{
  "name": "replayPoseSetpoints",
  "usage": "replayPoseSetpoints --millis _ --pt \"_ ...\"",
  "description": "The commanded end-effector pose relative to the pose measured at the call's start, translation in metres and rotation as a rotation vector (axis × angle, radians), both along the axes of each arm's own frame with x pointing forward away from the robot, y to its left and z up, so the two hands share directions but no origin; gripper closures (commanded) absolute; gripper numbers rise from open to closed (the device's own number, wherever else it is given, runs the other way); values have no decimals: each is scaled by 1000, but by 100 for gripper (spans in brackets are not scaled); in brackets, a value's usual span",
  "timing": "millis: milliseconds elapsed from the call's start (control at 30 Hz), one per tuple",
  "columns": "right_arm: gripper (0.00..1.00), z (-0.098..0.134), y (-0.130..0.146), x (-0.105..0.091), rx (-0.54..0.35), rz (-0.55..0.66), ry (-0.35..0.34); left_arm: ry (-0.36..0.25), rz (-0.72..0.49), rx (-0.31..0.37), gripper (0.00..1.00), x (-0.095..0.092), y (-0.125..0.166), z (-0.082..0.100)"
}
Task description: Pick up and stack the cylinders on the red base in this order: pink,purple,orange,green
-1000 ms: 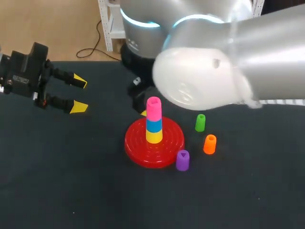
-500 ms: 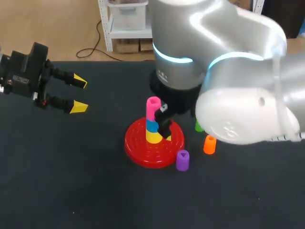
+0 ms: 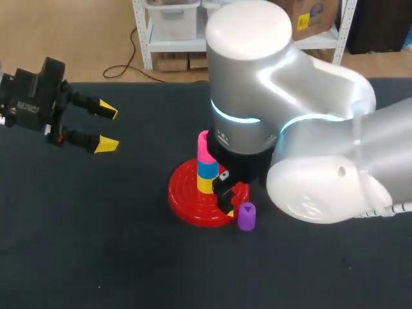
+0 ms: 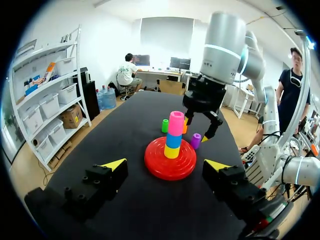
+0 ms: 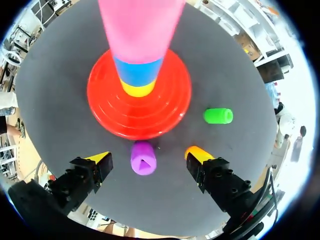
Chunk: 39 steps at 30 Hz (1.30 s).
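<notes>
Right gripper (image 5: 148,156): yours, fingers spread wide, empty, over the small purple plastic cylinder (image 3: 246,215).
Purple cylinder: upright, just beside the round red base (image 3: 187,193), mid-table (image 3: 96,244).
Left gripper (image 3: 107,127): spread, empty, near the table's left edge.

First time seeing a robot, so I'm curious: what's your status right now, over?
Left gripper open, off aside. Right gripper open, over purple cylinder, not gripping. Pink cylinder already stacked on red base.

No lettering, number or sign can be read on the red base (image 3: 183,193) or the bench (image 3: 96,257).
</notes>
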State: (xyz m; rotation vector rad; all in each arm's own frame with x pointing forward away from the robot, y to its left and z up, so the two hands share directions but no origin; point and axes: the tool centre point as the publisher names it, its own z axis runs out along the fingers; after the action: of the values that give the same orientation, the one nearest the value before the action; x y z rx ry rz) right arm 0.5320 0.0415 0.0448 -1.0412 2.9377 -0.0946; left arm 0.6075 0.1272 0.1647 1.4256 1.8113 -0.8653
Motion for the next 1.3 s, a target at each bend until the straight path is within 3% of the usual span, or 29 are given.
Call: replayPoseSetpoints --millis 33,567,733,833,900,1300 --pt "0 -5 2 2 -1 3 17 -1 -2 -2 0 1 1 -1" --pt "2 -9 -6 -14 41 8 17 -1 -2 -2 0 1 1 -1" --pt "13 -11 -6 -14 40 7 20 -1 -2 -2 0 1 1 -1" --pt "29 -12 -5 -14 36 6 25 -1 -2 -2 0 1 1 -1" --pt "49 -13 -4 -14 35 11 28 -1 -2 -2 0 1 1 -1" --pt "56 -14 2 -13 17 20 34 -1 -2 -2 0 1 1 -1"
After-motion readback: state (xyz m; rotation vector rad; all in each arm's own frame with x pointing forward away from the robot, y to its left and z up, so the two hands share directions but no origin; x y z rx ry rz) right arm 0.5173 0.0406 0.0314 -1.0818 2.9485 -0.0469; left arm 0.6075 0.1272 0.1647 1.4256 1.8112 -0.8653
